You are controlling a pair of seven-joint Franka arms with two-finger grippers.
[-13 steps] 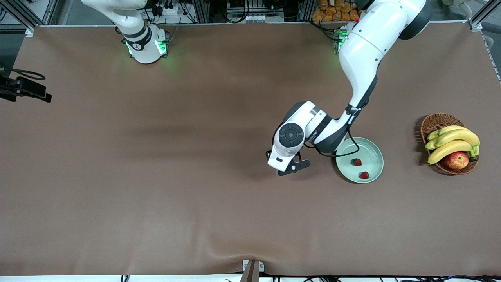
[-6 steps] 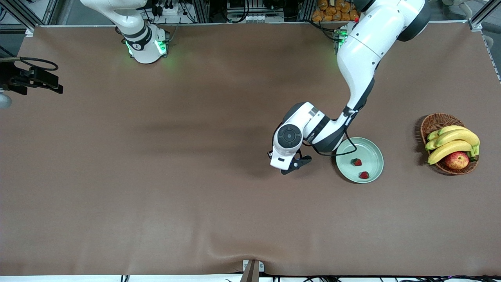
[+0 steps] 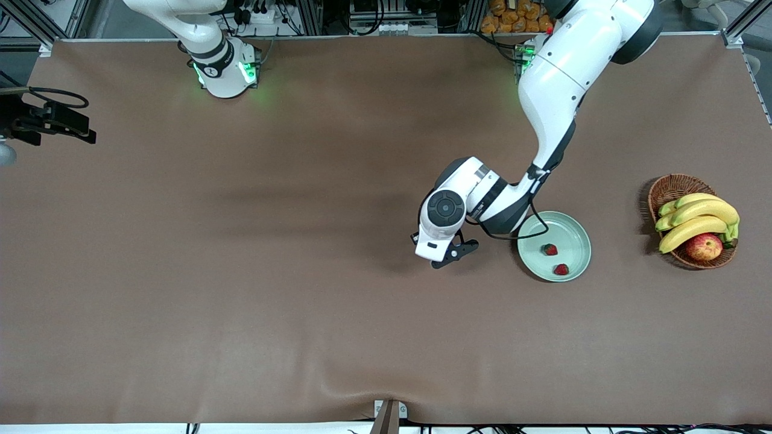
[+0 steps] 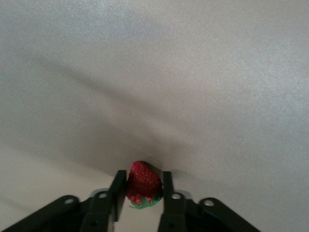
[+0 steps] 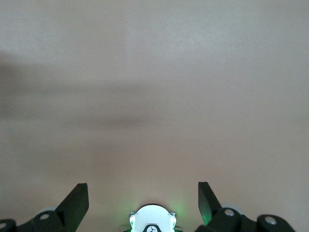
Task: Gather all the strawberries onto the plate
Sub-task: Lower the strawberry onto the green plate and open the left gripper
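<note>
My left gripper point(image 4: 143, 175) is shut on a small red strawberry point(image 4: 142, 186) with a green leafy top. In the front view the left gripper point(image 3: 449, 253) is low at the brown cloth beside the mint-green plate point(image 3: 573, 226), toward the right arm's end, and its hand hides that berry. Two more strawberries point(image 3: 549, 249) point(image 3: 561, 269) lie in the plate. My right gripper point(image 5: 143, 187) is open with nothing between its fingers. It hangs at the edge of the table at the right arm's end point(image 3: 57, 120), where that arm waits.
A brown wicker basket point(image 3: 669, 187) with bananas point(image 3: 696, 220) and a red-yellow apple point(image 3: 704, 246) stands toward the left arm's end, past the plate. The left arm's cable point(image 3: 540, 226) loops over the plate's rim. A brown cloth covers the table.
The left gripper's fingers have closed on the strawberry. The right gripper shifted a little at the table's edge, then stayed still.
</note>
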